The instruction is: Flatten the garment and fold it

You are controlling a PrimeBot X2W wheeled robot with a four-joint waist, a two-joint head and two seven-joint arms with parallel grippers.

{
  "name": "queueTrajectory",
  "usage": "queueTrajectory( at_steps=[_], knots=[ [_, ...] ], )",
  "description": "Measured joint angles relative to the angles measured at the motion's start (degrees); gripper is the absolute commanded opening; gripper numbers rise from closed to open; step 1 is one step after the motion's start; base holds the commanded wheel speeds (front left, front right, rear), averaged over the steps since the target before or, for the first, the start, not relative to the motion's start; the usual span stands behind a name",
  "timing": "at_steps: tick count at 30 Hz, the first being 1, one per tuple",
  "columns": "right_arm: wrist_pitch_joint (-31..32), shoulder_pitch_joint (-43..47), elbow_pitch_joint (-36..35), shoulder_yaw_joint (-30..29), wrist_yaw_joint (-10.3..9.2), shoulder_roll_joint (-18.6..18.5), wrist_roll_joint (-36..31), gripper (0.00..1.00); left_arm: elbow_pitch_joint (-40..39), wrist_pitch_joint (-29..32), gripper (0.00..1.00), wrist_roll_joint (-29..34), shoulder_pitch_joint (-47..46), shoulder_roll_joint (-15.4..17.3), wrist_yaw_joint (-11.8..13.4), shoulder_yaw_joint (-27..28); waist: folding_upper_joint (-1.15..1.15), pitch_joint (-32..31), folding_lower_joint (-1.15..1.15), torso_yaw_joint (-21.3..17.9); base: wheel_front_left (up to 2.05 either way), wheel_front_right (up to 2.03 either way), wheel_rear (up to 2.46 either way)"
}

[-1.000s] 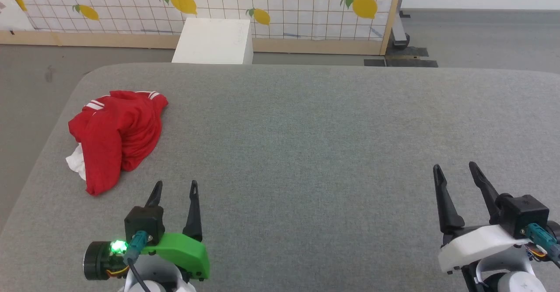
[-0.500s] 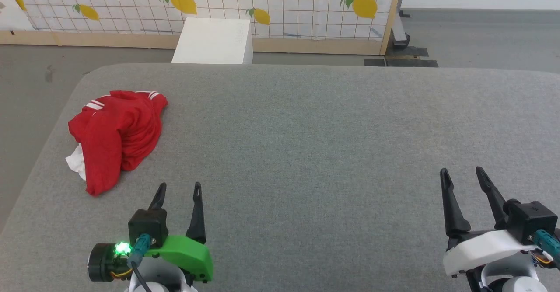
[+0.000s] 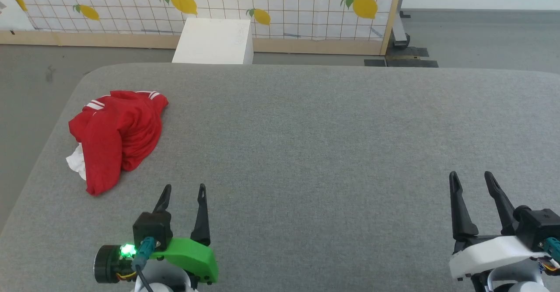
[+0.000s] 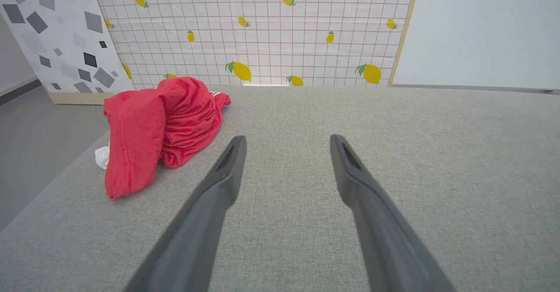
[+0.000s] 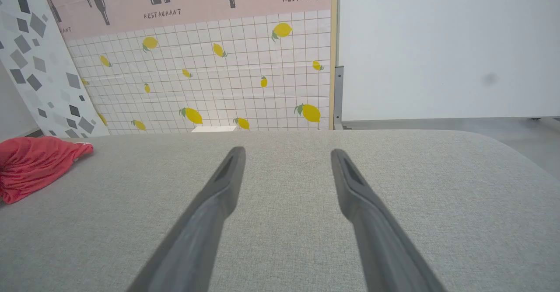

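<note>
The garment (image 3: 116,137) is a crumpled red heap with white-and-red striped trim and a bit of white cloth at its left, lying near the left edge of the grey table (image 3: 315,130). The left wrist view has it ahead and to the left (image 4: 159,123), and it sits at the far left of the right wrist view (image 5: 35,163). My left gripper (image 3: 183,189) stands open near the front edge, to the right of the heap and apart from it, nothing between its fingers. Far to the right, my right gripper (image 3: 471,176) is open and empty too.
A white box (image 3: 214,40) stands on the floor behind the table, in front of a lemon-print panel (image 3: 280,3) with a wooden frame. Grey floor runs along the table's left edge (image 3: 26,99). The table's rounded far corners show.
Both grippers have drawn back toward the front edge and drifted slightly right. The garment has not moved.
</note>
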Motion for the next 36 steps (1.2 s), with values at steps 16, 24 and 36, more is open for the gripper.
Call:
queueTrajectory(
  at_steps=[16,24,36],
  knots=[
    [-1.86,0.61,1.01,-1.08,0.00,0.00,1.57,1.00,2.11,-1.97,1.00,-0.55,-0.21,0.03,0.35,-1.31,0.00,-0.27,0.00,0.03,0.00,0.00,0.00],
    [-2.80,1.41,1.44,-1.63,0.00,0.00,2.52,1.00,3.21,-2.76,1.00,-1.05,-0.25,0.04,0.44,-2.03,0.00,-0.35,0.00,0.15,0.00,0.00,0.00],
    [-4.21,1.78,2.05,-2.33,0.00,0.01,3.52,1.00,4.89,-4.25,1.00,-1.59,-0.26,0.11,0.88,-3.21,0.00,-0.67,0.00,0.12,0.00,0.00,0.00]
  ],
)
